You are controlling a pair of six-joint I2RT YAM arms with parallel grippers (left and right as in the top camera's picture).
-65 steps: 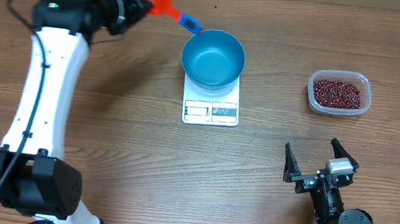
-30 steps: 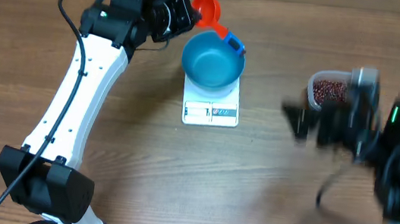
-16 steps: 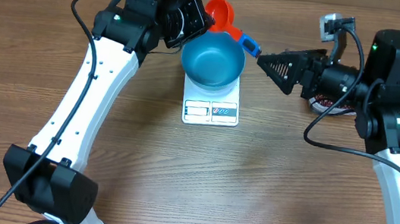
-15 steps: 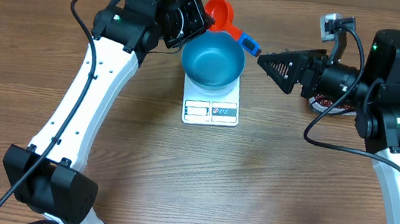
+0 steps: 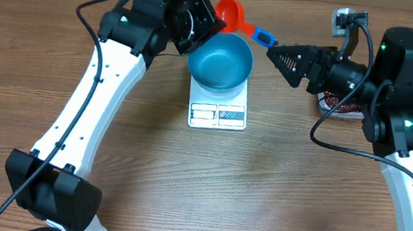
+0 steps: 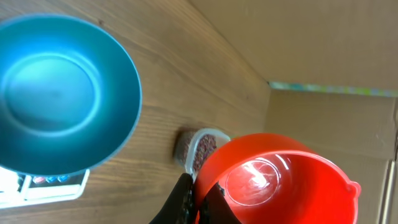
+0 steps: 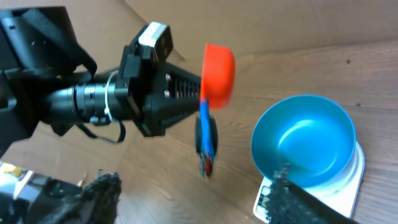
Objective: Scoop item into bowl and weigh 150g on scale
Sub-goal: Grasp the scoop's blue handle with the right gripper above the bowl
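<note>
The left gripper (image 5: pixel 211 23) clenched the scoop (image 5: pixel 231 13) over the bowl (image 5: pixel 220 58) — it sat on the scale (image 5: pixel 217 114) by the desk's far edge. The right gripper (image 5: pixel 283 68) was spread, empty; the beans (image 6: pixel 205 146) lay in a tub (image 6: pixel 186 144).

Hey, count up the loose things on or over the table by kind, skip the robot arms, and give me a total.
bowl: 1
scale: 1
scoop: 1
tub of beans: 1
Total: 4
</note>
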